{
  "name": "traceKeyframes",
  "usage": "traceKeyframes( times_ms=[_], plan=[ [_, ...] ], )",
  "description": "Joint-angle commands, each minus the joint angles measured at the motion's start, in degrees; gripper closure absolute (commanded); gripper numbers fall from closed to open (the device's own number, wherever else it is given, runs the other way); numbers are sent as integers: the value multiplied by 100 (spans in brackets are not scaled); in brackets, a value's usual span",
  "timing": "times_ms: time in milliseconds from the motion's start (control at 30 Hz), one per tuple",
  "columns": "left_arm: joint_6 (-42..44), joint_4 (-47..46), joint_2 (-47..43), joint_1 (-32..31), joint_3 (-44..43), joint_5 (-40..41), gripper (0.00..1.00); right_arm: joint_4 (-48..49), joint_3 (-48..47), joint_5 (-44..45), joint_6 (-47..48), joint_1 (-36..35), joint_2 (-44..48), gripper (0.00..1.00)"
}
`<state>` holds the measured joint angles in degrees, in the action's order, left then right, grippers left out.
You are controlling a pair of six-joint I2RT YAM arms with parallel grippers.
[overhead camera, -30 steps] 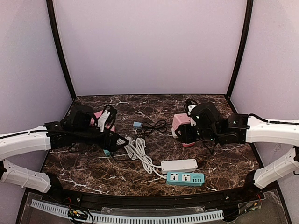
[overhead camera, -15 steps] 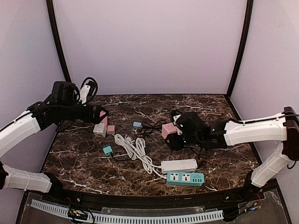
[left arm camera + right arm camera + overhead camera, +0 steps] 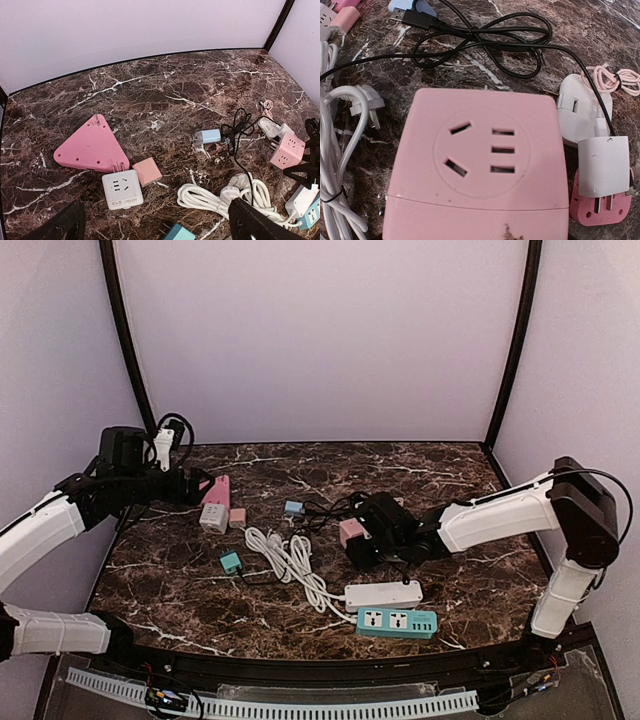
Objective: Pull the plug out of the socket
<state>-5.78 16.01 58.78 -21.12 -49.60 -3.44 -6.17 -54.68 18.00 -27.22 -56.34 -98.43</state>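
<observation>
The left claw [image 3: 157, 215] hangs above the left rear of the marble worktop [image 3: 450, 475]. Its 2 fingers [image 3: 60, 226] are spread wide at the bottom corners of the left wrist view, with nothing between them. Below it the pink triangular socket [image 3: 90, 147] lies flat. The white adapter plug [image 3: 121, 189] lies just in front of it, out of the socket, prongs pointing at the triangle's near edge. A small pink block [image 3: 146, 171] touches the adapter's right side.

The right claw [image 3: 362, 543] reaches to mid-worktop, right against the pink cube socket [image 3: 480, 160]. The cube fills the right wrist view, showing 1 face with 5 empty slots. The fingers are hidden there, and I cannot tell how far the claw is open, but it most likely grips the cube.

Right of the cube lie a white charger [image 3: 577, 107] with a coiled pink cable [image 3: 620, 80], and a white plug [image 3: 605, 165] whose 2 prongs show over a pink piece [image 3: 600, 212]. Whether that plug is seated is unclear.

A black cable [image 3: 485, 45] loops behind the cube, near a light-blue charger [image 3: 207, 136]. A coiled white cord [image 3: 290, 560] lies left of the cube, with a teal plug [image 3: 231, 562] further left. Toward the front edge, a white power strip [image 3: 383, 593] and a teal power strip [image 3: 398, 622] lie side by side.
</observation>
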Motion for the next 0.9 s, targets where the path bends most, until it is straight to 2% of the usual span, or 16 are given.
traceKeyframes(
  times_ms=[0, 100, 267, 467, 600, 733, 867],
  plan=[
    [12, -148, -117, 50, 82, 36, 1, 264, -299, 27, 22, 111, -302, 100],
    [50, -124, -134, 64, 80, 58, 1, 114, -493, 13, -27, 130, -475, 100],
    [55, -109, -148, 82, 92, 80, 1, -49, -668, 16, -66, 123, -708, 87],
    [33, -40, -131, 102, 66, 225, 1, -190, -705, -7, -135, 123, -805, 58],
    [19, -36, -130, 125, 65, 201, 1, -233, -695, -60, -138, 126, -770, 42],
    [16, -26, -130, 135, 65, 180, 1, -235, -633, -139, -109, 124, -699, 20],
    [4, 0, -158, 143, 65, 257, 1, -343, -599, -96, -90, 129, -632, 6]
  ],
)
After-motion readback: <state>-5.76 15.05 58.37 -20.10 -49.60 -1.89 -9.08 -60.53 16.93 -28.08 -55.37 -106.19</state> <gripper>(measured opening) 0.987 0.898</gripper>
